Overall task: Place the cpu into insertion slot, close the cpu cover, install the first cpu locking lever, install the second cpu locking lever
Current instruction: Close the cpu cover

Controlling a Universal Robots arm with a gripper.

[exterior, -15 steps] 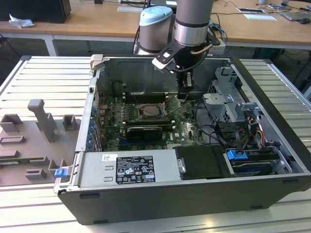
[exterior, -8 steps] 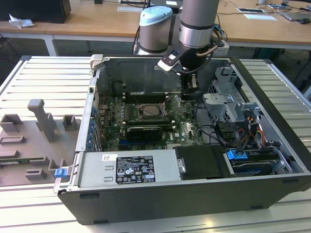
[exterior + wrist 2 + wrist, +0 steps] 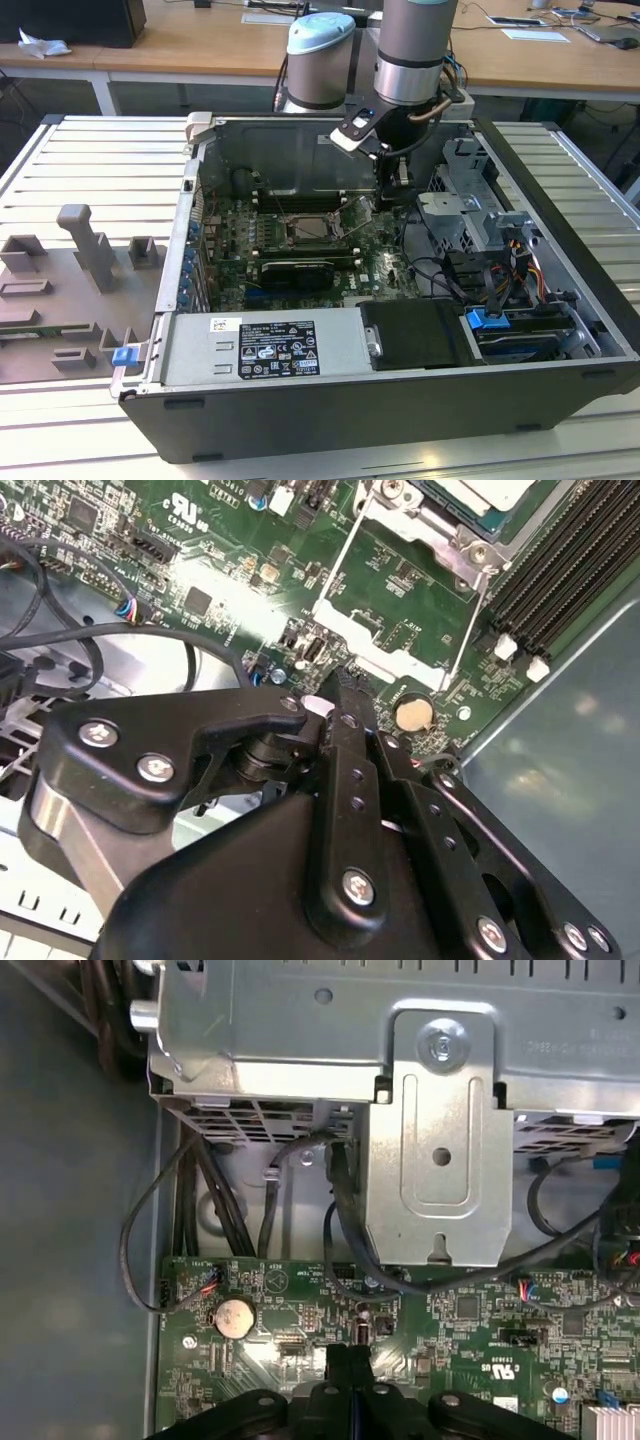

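We see the black claw (image 3: 345, 685) clenched, its fingers pressed together with nothing between them, low over the green board (image 3: 200, 540) near the socket (image 3: 311, 229). The pale, flat square chip (image 3: 485, 490) lies in that silver-rimmed socket. The thin metal cover (image 3: 385, 655) stands swung open.
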